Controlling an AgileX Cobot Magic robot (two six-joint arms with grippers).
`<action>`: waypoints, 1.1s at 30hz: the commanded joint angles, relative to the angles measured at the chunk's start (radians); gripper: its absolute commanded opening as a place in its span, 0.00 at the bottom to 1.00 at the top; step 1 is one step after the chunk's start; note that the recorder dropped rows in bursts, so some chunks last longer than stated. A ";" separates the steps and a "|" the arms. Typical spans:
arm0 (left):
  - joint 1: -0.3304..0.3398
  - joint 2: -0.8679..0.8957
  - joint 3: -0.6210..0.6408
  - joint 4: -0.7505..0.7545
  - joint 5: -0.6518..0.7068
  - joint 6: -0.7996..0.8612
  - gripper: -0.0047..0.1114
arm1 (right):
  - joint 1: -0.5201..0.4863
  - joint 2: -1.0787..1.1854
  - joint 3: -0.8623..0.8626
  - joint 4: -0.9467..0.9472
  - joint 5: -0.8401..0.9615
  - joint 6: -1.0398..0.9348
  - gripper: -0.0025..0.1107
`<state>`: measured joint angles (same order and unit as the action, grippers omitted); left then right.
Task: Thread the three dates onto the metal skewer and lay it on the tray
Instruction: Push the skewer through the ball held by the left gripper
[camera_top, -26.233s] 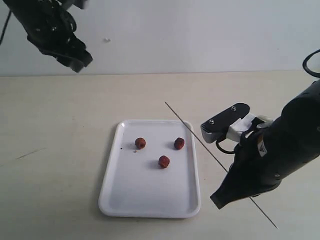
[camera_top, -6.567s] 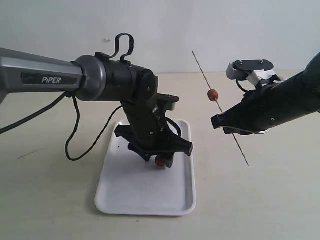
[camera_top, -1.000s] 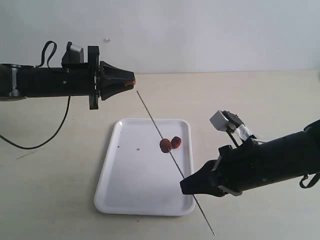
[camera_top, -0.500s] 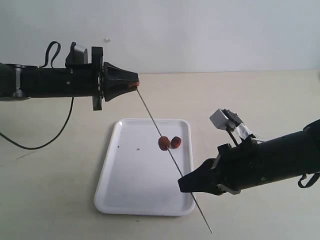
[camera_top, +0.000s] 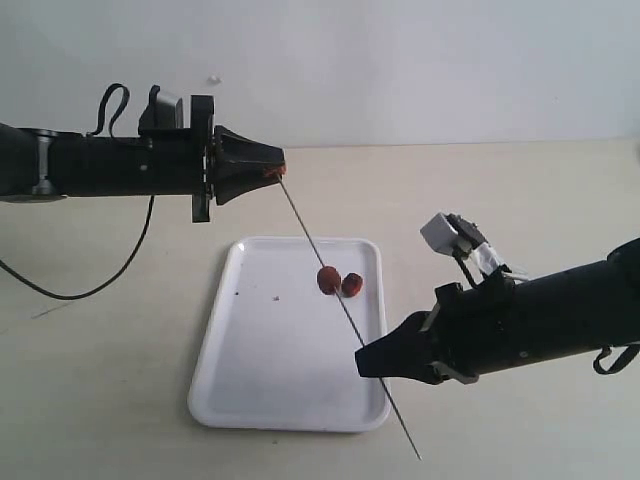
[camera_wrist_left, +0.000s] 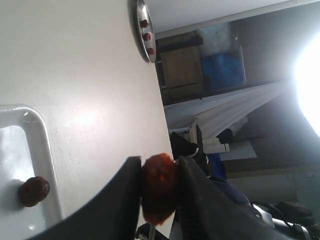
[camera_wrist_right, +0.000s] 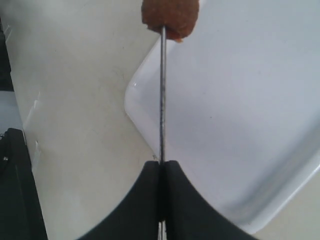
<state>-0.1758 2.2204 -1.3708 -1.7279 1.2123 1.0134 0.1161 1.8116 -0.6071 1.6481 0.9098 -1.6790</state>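
Pale beige desk (camera_top: 120, 400) runs back to a plain white wall (camera_top: 400, 70). Nearest me, the right claw (camera_top: 368, 360) is pressed together on the thin dark grey metal skewer (camera_top: 305, 225), low on its length, so a long free stretch slants up over the flat white rectangular tray (camera_top: 260, 380). One wrinkled reddish-brown date (camera_top: 327, 279) sits threaded midway up the rod; a second date (camera_top: 351, 285) lies loose on the tray just beside it. Farthest off, the left claw (camera_top: 270, 167) is clamped on the third date (camera_wrist_left: 159, 187), right at the skewer's tip; I cannot tell whether the point has bitten in. My worry is leverage: a push slightly off axis could make the tip skid over the wrinkled skin, flex the rod, or twist it in the right claw's pinch. An off-centre stab could also squeeze the third date out of the left claw.
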 joint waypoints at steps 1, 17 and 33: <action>-0.003 0.002 0.003 -0.017 0.009 0.001 0.27 | 0.001 0.000 -0.008 0.041 0.004 -0.021 0.02; -0.014 0.002 0.003 -0.011 0.009 0.032 0.27 | 0.001 0.038 -0.142 0.042 -0.001 0.080 0.02; -0.014 0.002 0.003 -0.003 0.009 0.067 0.27 | 0.063 0.124 -0.371 0.039 0.040 0.192 0.02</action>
<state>-0.1842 2.2204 -1.3708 -1.7377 1.2149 1.0695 0.1416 1.9357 -0.9472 1.6677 0.9441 -1.4866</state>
